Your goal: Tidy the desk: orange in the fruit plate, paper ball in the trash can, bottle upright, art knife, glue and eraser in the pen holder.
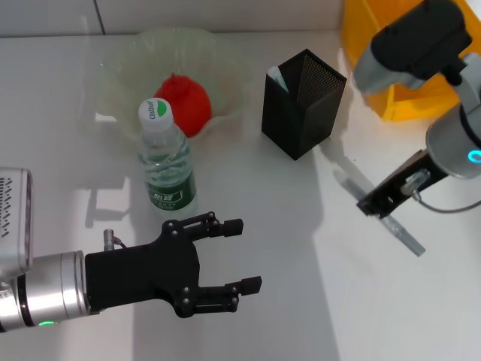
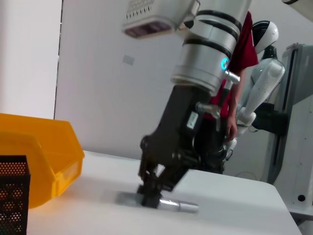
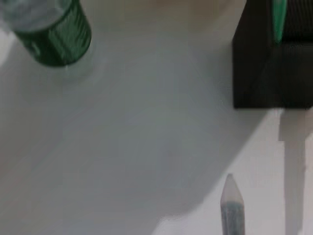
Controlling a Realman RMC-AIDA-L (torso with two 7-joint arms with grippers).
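**Grey art knife under the right jaws**

Black jaws of our right gripper (image 1: 385, 201) pinch the art knife (image 1: 406, 239) above the desk (image 1: 285, 316), near the pen holder (image 1: 302, 102). We judge the pickup is under way; next we must drop it into that mesh cup. Our left gripper (image 1: 239, 256) hovers with jaws spread beside the upright bottle (image 1: 165, 159). The orange (image 1: 185, 104) sits in the fruit plate (image 1: 120, 68).
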